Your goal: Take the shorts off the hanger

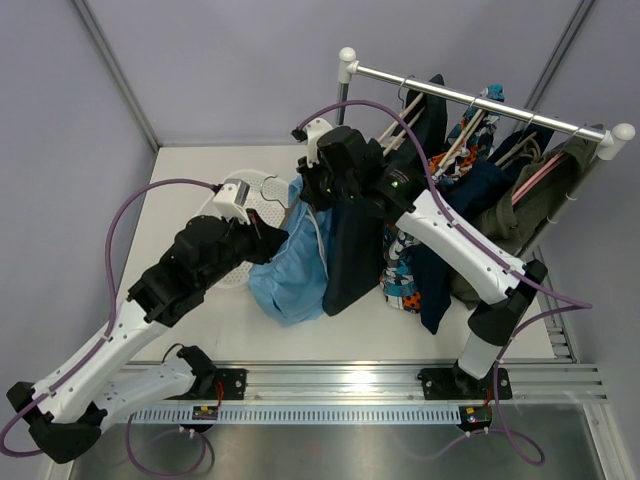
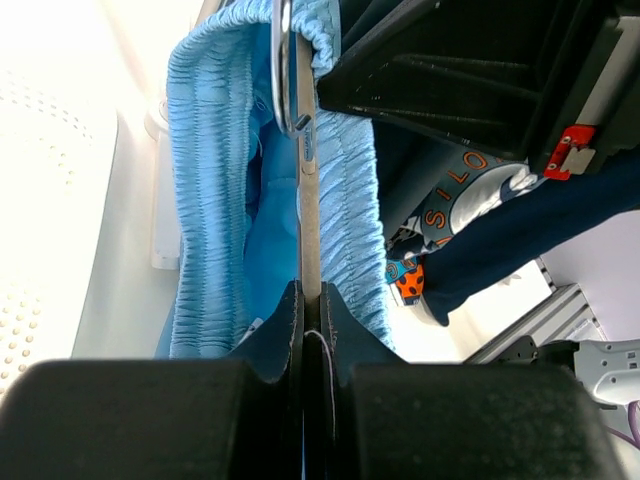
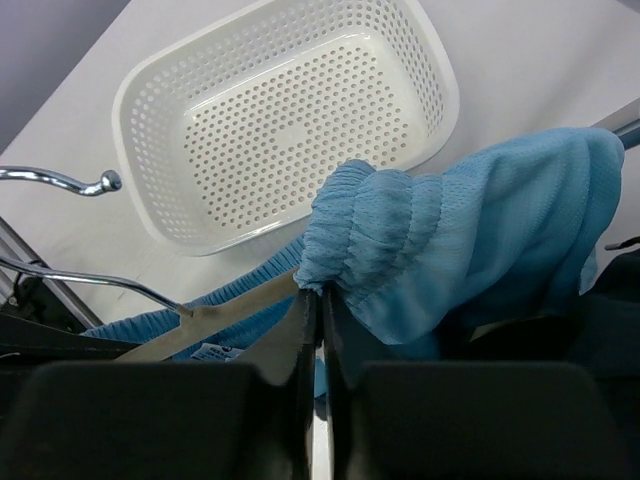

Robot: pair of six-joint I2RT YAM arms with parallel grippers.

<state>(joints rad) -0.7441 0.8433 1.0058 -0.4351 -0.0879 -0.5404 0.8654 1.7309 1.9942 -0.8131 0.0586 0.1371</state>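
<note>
White table [image 1: 185, 165], grey walls [image 1: 250, 60]; left tool [image 2: 310, 300] pinches hanger [image 2: 309, 215], right tool [image 3: 318, 300] pinches blue shorts [image 3: 450, 230].

The overhead camera is looking down from above and behind my two bases, taking in the whole worktop [image 1: 230, 160], both my arms and the clothes rail [image 1: 400, 81] at the far right. My left wrist camera is sitting close behind my left gripper [image 2: 312, 295], sighting along the hanger [image 2: 308, 200], with the light blue shorts [image 2: 210, 150] filling much of its frame. My right wrist camera is looking over my right gripper [image 3: 318, 297] from equally near, facing down at the white basket [image 3: 290, 130]. All three views are sharing the shorts and hanger. The washed-out dotted patch at the left wrist view's left edge is probably that basket.
</note>
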